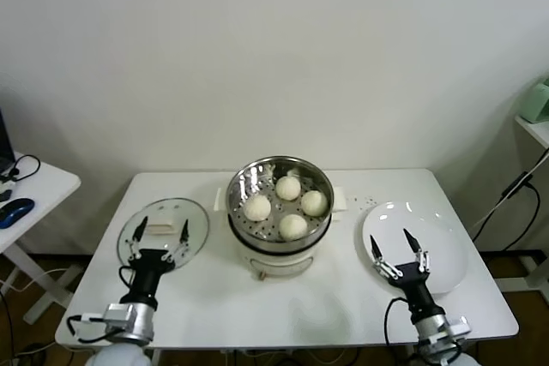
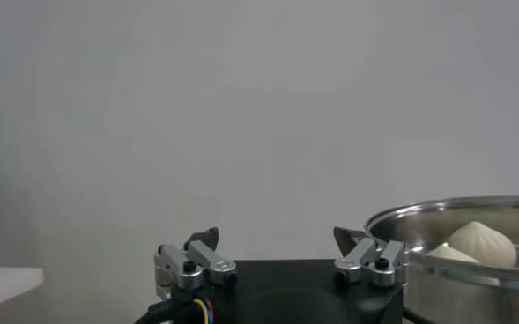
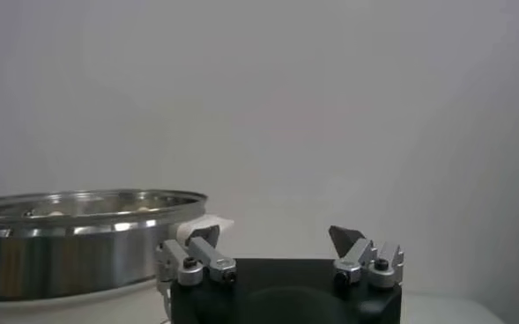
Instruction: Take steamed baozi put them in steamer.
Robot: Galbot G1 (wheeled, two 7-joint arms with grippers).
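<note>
1. Overhead, the head view lays out the whole white desk (image 1: 214, 297); to its left stands a side table (image 1: 39, 190) with a blue mouse (image 1: 15, 210) and a cable, neither of which the wrist views show.
2. Leftmost on the desk lies a glass lid (image 1: 193, 220), flat; the left claw (image 1: 157, 235) hangs over it, its fingers spread apart and holding nothing.
3. From the left wrist view the left claw (image 2: 277, 242) shows the same wide gap between its dark tips, with only blank wall behind; the lid below it is out of sight there.
4. At the middle of the desk sits the steamer (image 1: 244, 184), a shiny steel pot on a white base.
5. Only the head view counts the steamed baozi (image 1: 292, 226): four cream buns on the perforated insert, none on the plate.
6. In the left wrist view the steamer (image 2: 457, 277) shows side-on, with the steamed baozi (image 2: 481, 244) peeking above its rim.
7. Seen from the right wrist, the steamer (image 3: 65, 242) is just a steel wall and rim, the buns barely visible.
8. Right of the steamer lies a white plate (image 1: 450, 255), bare; the right claw (image 1: 400, 244) hovers over its near-left part, fingers apart and empty.
9. Its own view shows the right claw (image 3: 277, 238) equally wide.
</note>
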